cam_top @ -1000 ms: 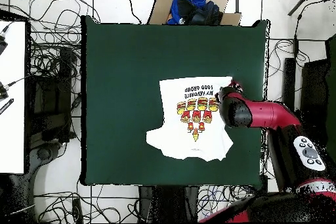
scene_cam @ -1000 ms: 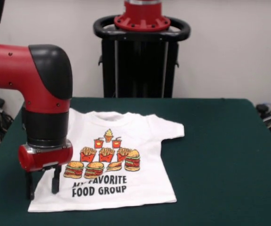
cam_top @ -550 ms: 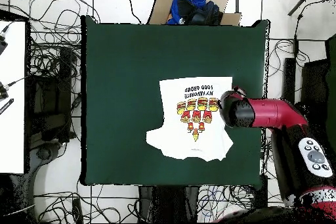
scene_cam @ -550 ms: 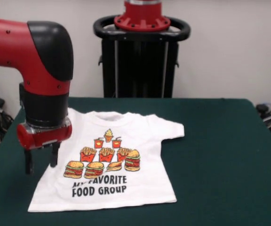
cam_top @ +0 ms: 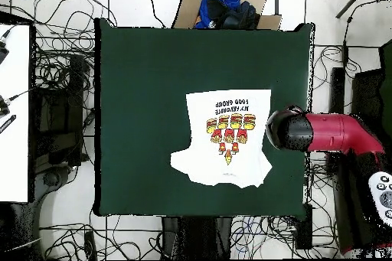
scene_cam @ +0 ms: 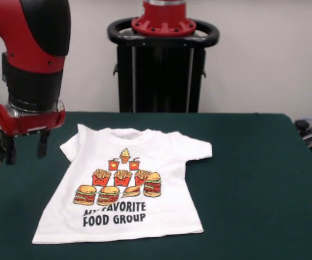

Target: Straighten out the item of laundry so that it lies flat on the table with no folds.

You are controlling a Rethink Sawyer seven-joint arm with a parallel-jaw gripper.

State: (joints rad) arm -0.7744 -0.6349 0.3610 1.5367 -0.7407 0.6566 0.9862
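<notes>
We see the white T-shirt [scene_cam: 124,187] spread flat on the green table [scene_cam: 253,179], collar toward frame top, hem toward bottom; the gripper [scene_cam: 24,146] hangs released, empty, at left.

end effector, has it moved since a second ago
Yes. In the front view the end effector has risen and shifted left off the white printed T-shirt, which lies unmoved on the dark green felt table.

Soft white printed cloth on the T-shirt [scene_cam: 129,184]; matt, felt-like dark green on the surface [scene_cam: 253,179]; glossy red and black plastic on the arm [scene_cam: 34,54].
</notes>
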